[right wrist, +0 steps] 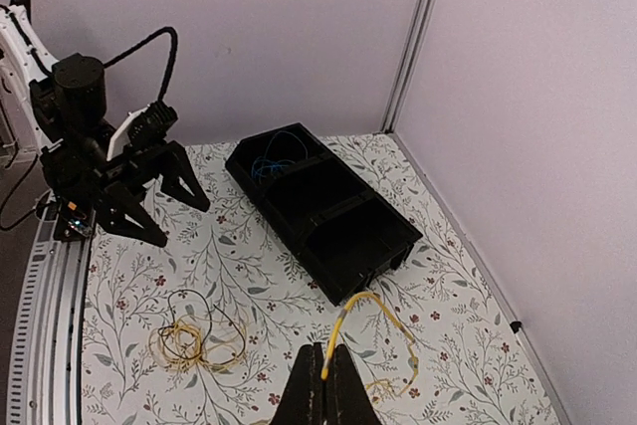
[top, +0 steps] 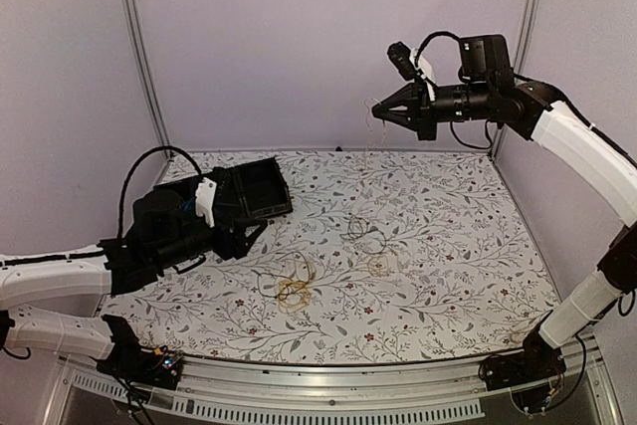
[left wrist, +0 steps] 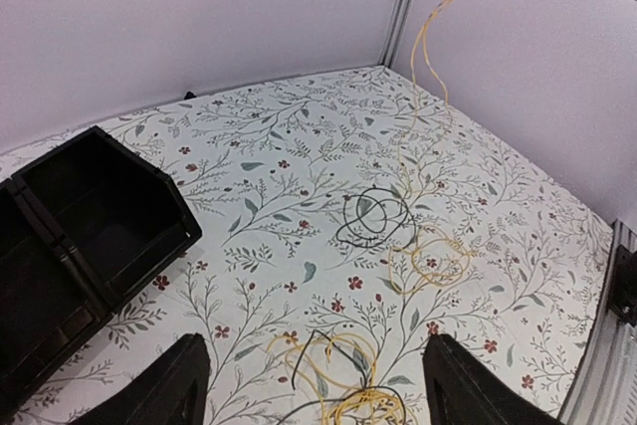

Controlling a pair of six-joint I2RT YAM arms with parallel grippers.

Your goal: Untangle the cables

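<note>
My right gripper hangs high above the table's far side, shut on one end of a yellow cable. That cable hangs down toward a black coil, with a separate small yellow coil lying against it. A separate yellow and black tangle lies nearer the front. My left gripper hovers open well above the table, up and to the left of this tangle, with nothing held. A blue cable sits in one compartment of the black bin.
The black divided bin stands at the left of the flowered table, right beside my left wrist. Pale walls with metal corner posts close in the back and sides. A metal rail runs along the near edge.
</note>
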